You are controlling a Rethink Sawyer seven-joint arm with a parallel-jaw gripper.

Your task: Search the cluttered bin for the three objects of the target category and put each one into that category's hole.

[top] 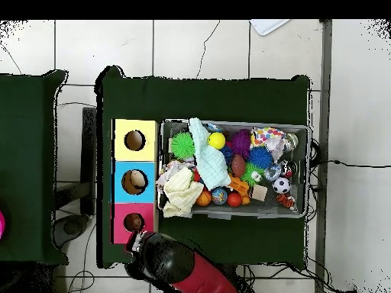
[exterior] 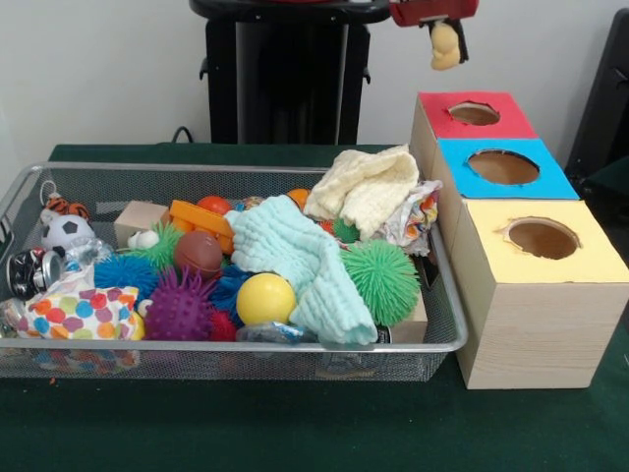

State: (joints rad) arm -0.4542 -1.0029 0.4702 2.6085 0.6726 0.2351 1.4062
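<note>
The gripper (exterior: 444, 37) is hanging at the top of the front view, closed on a small tan toy (exterior: 445, 46) that is dangling just below it — what the toy is cannot be told. It is being held high above the red-ringed hole (exterior: 474, 113), presumably so that a release would drop it straight in. In the overhead view the arm (top: 169, 263) is covering the near edge of the red box, and something brownish is showing inside the hole (top: 134, 222).

The 3 boxes are standing in a row touching one another, just beside the cluttered bin (exterior: 447, 324) — a layout that is keeping each carry short. The blue-ringed hole (exterior: 503, 166) and yellow-ringed hole (exterior: 543, 237) are lying nearer the front camera.

The bin is still holding much: a mint cloth (exterior: 295, 261) is draping over balls, beside a green spiky ball (exterior: 381, 281), a yellow ball (exterior: 265, 298) and a cream cloth (exterior: 369, 187). The cloths are probably hiding further pieces, so searching may call for shifting them.
</note>
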